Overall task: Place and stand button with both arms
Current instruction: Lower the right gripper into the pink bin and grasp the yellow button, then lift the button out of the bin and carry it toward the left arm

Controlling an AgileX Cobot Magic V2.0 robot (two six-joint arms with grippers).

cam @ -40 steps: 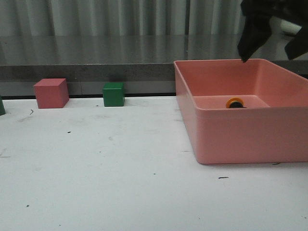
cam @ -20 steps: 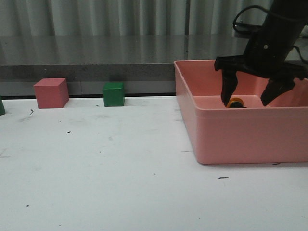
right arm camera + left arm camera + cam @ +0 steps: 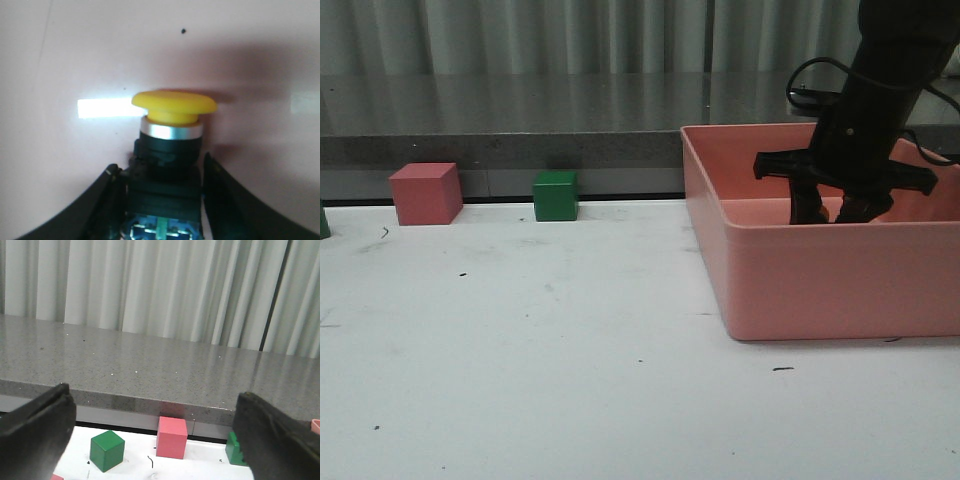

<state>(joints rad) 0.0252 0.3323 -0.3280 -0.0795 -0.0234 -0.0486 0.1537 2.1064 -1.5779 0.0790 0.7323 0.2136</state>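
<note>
The button (image 3: 172, 107) lies on its side on the floor of the pink bin (image 3: 820, 280), its yellow cap pointing away from the wrist camera, with a silver ring, black collar and bluish base. My right gripper (image 3: 160, 165) is down inside the bin (image 3: 830, 212), its two fingers pressed against both sides of the button's dark base. In the front view the button is hidden behind the fingers. My left gripper (image 3: 154, 394) is open and empty, held above the table's left part, and is out of the front view.
A pink cube (image 3: 425, 193) and a green cube (image 3: 556, 195) stand at the table's back edge by the grey ledge. The left wrist view shows a green cube (image 3: 107, 450), the pink cube (image 3: 171, 437) and another green piece (image 3: 236, 449).
My right arm has come down from above the bin into it, and its fingers have narrowed from wide open to closed around the button.
</note>
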